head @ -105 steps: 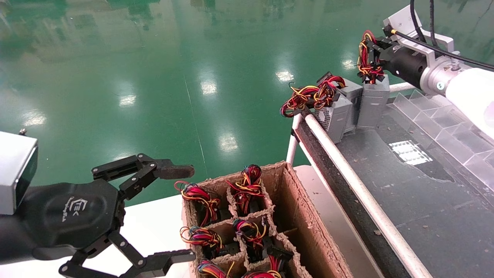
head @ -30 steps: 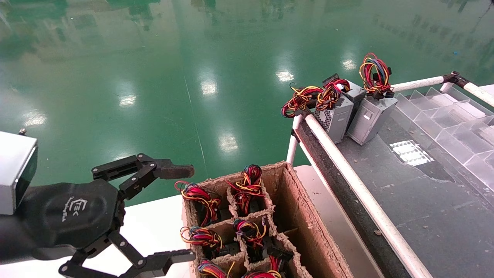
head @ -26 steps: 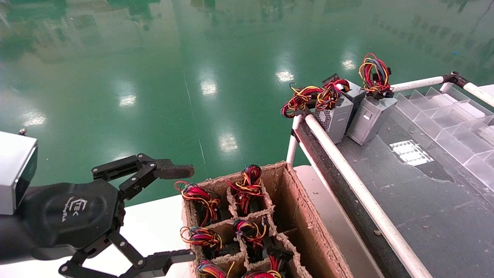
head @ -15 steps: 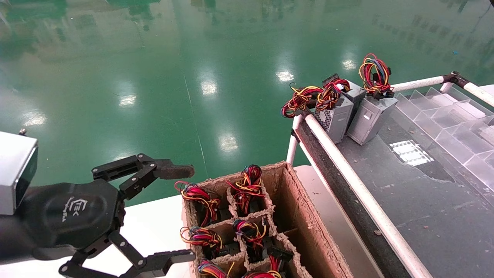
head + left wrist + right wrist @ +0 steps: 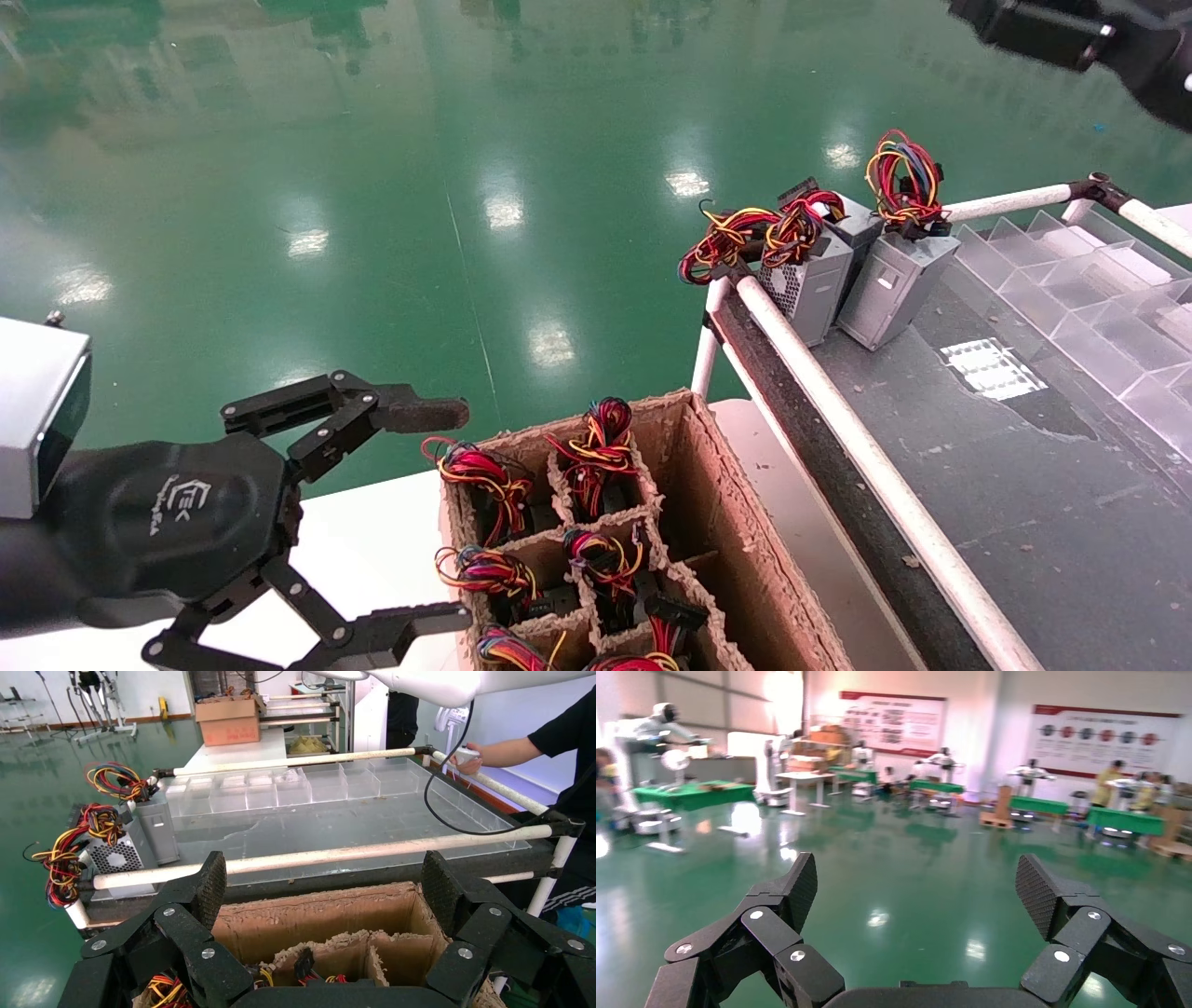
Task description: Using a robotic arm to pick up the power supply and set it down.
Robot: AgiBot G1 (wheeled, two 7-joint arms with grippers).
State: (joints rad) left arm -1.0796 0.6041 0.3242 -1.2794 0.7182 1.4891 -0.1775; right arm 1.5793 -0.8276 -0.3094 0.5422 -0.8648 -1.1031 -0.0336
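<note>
The power supply (image 5: 892,291) is a grey metal box standing tilted at the far end of the dark belt (image 5: 1024,485). An upright loop of red, yellow and blue wires (image 5: 901,182) rises from its top. It also shows in the left wrist view as a grey box (image 5: 159,830). No gripper touches it. My right gripper (image 5: 916,888) is open and empty, facing the green floor. In the head view only part of that arm (image 5: 1071,33) shows, high at the top right corner. My left gripper (image 5: 438,513) hangs open and empty beside the cardboard box.
A grey box with a mesh side (image 5: 808,284) and sprawling wires stands right beside the power supply. A cardboard box (image 5: 736,550) has cells holding wire bundles. A white rail (image 5: 866,466) edges the belt. Clear plastic dividers (image 5: 1071,280) line the belt's right side. A person's arm (image 5: 555,745) reaches the far rail.
My right gripper let go of the power supply's wire loop and left the view. Its arm has now come back in at the top right corner. The supply rests tilted.
</note>
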